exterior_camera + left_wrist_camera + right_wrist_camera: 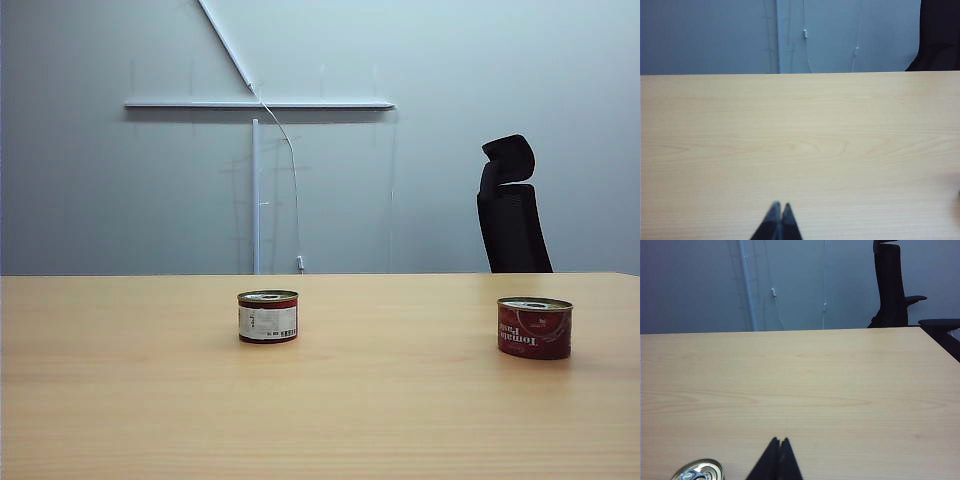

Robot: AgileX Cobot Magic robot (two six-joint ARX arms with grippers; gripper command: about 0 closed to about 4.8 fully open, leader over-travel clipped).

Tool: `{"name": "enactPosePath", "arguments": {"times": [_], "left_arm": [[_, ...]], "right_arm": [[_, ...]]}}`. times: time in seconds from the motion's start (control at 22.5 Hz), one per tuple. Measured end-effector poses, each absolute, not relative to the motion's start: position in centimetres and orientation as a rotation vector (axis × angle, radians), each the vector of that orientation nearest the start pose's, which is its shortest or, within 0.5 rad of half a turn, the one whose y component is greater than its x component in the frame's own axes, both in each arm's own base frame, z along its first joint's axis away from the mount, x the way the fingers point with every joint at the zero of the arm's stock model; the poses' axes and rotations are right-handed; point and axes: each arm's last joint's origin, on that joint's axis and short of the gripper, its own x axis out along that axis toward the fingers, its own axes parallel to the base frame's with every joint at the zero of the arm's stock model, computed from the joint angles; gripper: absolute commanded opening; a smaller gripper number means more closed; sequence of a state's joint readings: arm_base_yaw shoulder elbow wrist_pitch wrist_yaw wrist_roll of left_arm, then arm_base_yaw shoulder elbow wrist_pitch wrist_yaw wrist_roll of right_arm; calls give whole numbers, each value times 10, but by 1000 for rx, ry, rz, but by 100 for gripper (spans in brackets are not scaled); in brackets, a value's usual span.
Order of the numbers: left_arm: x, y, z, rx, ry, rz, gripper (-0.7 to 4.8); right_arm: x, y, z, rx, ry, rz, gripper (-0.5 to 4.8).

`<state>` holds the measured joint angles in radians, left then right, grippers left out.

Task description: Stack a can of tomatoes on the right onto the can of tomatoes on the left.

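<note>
**Nothing stacked yet: both cans sit apart on the desk**

My left jaws (778, 212) are pressed together, tips touching, holding nothing, hovering over bare desk (800, 140). My right jaws (779, 447) are closed and empty too. Just beside them, at about 8 o'clock in my right wrist view, the silver lid of a can pokes into the frame.

In the exterior view neither arm shows. The left can (267, 316), white label out, stands upright near the desk's centre. The right can (534, 328), red, stands upright well apart from it, at 3 o'clock.

As I judge it, the task is at its very start. Everything is left: open my right jaws, grip the right can, carry it toward 9 o'clock, and set it squarely on the left can's lid.
</note>
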<state>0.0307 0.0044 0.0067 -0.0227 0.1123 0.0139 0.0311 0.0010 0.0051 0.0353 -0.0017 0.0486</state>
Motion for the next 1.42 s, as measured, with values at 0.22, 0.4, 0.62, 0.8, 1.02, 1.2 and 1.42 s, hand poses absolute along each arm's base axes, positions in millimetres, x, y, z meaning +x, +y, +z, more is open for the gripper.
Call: {"name": "enactPosePath", "arguments": {"times": [0.22, 0.4, 0.62, 0.8, 1.02, 1.2, 1.42], "left_arm": [[97, 0, 163, 12, 20, -82, -2], [97, 0, 163, 12, 20, -82, -2], [97, -3, 163, 13, 20, -109, -2], [96, -22, 162, 16, 39, -302, -2], [92, -54, 150, 50, 181, -606, -2], [87, -67, 143, 82, 254, -733, -2], [84, -71, 141, 93, 272, -784, -2]], "right_arm": [[97, 3, 169, 49, -39, 33, -4], [97, 3, 169, 49, -39, 33, -5], [97, 3, 169, 50, -45, 34, -5], [97, 3, 174, 218, -88, 43, -4], [96, 4, 179, 287, -125, 67, -5], [92, 4, 201, 288, -136, 81, -3], [101, 7, 218, 208, -50, 142, 332]]}}
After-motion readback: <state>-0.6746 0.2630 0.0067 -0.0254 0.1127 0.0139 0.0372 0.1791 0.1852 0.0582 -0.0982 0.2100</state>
